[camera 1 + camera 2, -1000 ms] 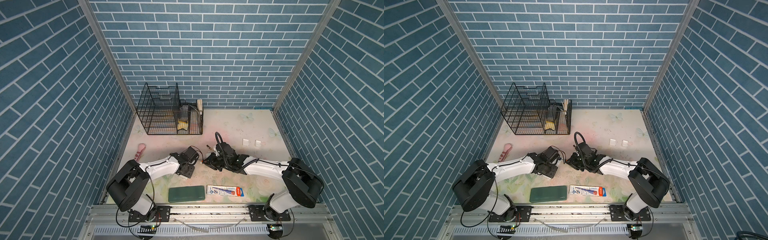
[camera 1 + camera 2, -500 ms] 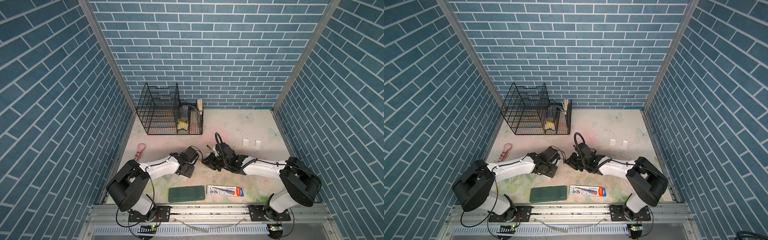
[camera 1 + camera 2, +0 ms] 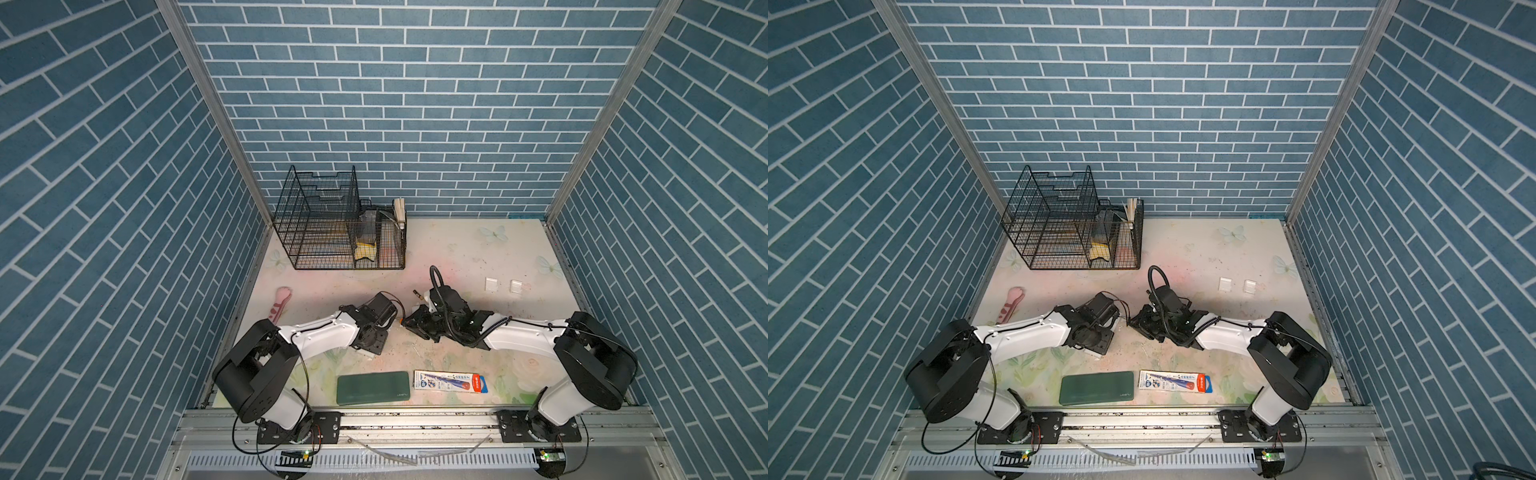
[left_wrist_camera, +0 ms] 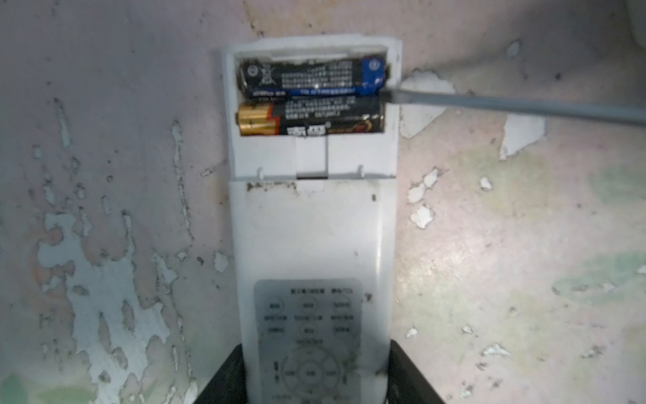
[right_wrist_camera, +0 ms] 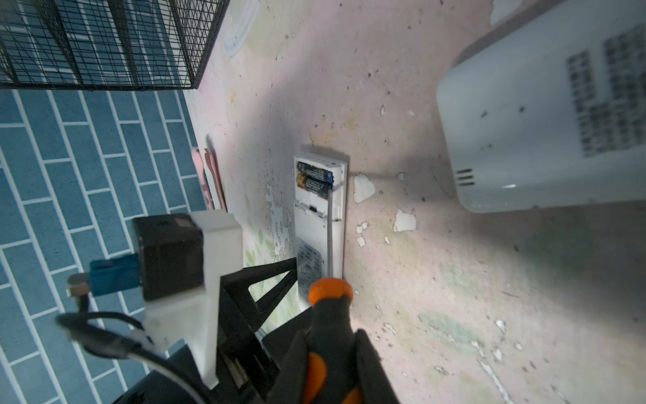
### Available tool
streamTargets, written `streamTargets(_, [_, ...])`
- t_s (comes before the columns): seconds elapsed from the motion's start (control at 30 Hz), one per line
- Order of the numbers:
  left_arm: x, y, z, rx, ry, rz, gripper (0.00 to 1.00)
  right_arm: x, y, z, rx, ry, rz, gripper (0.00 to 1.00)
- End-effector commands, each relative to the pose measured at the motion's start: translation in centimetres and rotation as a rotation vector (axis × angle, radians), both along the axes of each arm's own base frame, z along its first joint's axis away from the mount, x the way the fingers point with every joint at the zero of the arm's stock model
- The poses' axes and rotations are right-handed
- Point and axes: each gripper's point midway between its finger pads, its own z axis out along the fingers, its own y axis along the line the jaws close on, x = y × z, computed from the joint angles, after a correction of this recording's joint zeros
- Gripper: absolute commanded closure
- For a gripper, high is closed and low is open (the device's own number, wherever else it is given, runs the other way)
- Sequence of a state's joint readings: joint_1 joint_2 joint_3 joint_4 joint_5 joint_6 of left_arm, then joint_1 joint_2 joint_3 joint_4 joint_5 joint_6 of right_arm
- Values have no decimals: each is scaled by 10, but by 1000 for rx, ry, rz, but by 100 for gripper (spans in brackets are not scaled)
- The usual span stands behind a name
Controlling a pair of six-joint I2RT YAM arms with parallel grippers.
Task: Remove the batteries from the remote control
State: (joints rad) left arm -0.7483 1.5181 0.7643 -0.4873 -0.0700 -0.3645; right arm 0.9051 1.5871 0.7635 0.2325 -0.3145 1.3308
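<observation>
Where the tabletop (image 4: 489, 245) flakes, glossy cylindrical batteries (image 4: 325, 119) fill the boxy remote (image 4: 311, 227).

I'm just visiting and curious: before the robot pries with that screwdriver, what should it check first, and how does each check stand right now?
1. Grip on the remote by the left gripper: ok, fingers on both its sides.
2. Grip on the screwdriver by the right gripper: ok.
3. Cover off the battery compartment: ok.
4. The screwdriver tip at the blue-labelled battery's end: ok.
5. Tip wedged beneath that battery: cannot tell.
6. Unloading done: not ok, it and the gold-ended battery lie in the compartment.
</observation>
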Motion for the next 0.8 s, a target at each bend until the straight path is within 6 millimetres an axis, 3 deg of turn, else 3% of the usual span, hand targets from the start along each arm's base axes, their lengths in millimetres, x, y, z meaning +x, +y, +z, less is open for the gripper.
streamTargets(0.0, [-16,-13,-8,-14,67,-118,77,-3,25,25,98,-48,75,100])
streamTargets(0.77, [-17,-15,-10,-2,72,-132,78,4,24,57,116,-105,76,100])
